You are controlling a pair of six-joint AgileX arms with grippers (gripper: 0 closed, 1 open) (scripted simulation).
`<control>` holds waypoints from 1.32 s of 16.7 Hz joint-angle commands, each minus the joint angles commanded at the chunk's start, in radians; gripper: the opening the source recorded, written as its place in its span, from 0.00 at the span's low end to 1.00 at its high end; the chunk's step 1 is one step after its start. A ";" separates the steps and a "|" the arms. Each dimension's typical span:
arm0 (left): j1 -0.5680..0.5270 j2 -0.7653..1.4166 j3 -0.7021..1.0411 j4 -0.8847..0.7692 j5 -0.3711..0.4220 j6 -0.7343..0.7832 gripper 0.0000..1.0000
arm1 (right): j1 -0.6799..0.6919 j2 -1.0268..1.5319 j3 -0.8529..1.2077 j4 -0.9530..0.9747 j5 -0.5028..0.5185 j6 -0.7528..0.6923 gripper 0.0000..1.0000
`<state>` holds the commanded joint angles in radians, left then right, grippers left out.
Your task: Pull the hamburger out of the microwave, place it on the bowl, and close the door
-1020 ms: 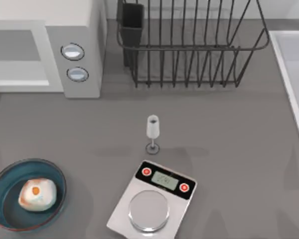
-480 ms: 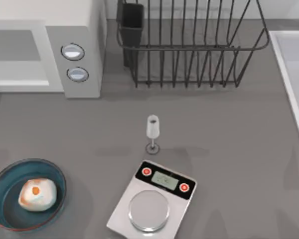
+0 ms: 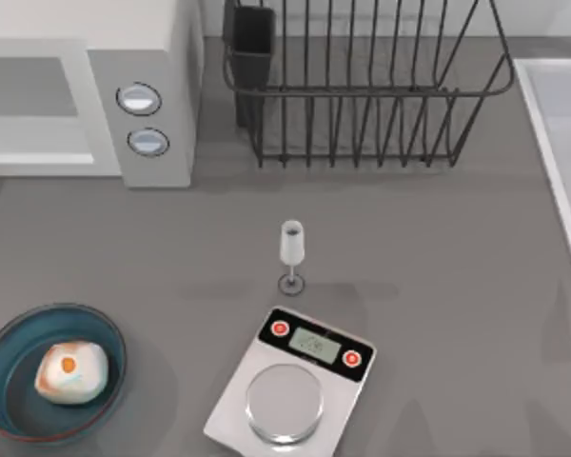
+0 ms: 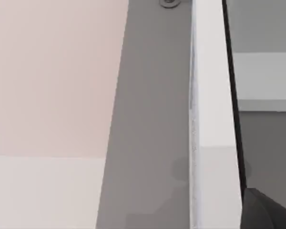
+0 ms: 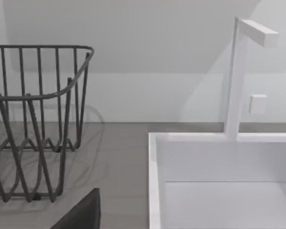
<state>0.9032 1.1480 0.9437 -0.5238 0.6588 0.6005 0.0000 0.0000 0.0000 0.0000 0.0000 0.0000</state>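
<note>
Hamburger (image 3: 70,372) sits in the bowl (image 3: 9,345) at the table's front left

Cream-white, with an orange spot; the microwave (image 3: 152,95) door (image 3: 33,112) looks shut, and gripper fingers' state cannot be told from either wrist view

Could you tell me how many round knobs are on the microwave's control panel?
2: upper knob and lower knob, stacked on the microwave panel's face.
</note>
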 joint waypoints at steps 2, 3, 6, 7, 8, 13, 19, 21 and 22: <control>0.049 0.200 0.137 -0.073 0.009 0.097 0.00 | 0.000 0.000 0.000 0.000 0.000 0.000 1.00; 0.070 0.288 0.199 -0.106 0.012 0.141 0.00 | 0.000 0.000 0.000 0.000 0.000 0.000 1.00; 0.119 0.491 0.351 -0.187 0.015 0.251 0.00 | 0.000 0.000 0.000 0.000 0.000 0.000 1.00; 0.130 0.537 0.389 -0.207 0.015 0.278 0.00 | 0.000 0.000 0.000 0.000 0.000 0.000 1.00; 0.138 0.573 0.418 -0.223 0.015 0.299 0.00 | 0.000 0.000 0.000 0.000 0.000 0.000 1.00; 0.149 0.616 0.455 -0.243 0.014 0.326 0.00 | 0.000 0.000 0.000 0.000 0.000 0.000 1.00; 0.145 0.638 0.396 -0.168 0.013 0.326 0.00 | 0.000 0.000 0.000 0.000 0.000 0.000 1.00; 0.147 0.665 0.338 -0.075 0.014 0.327 0.00 | 0.000 0.000 0.000 0.000 0.000 0.000 1.00; 0.148 0.680 0.306 -0.022 0.015 0.328 0.00 | 0.000 0.000 0.000 0.000 0.000 0.000 1.00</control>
<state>1.0507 1.8283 1.2497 -0.5453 0.6735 0.9284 0.0000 0.0000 0.0000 0.0000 0.0000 0.0000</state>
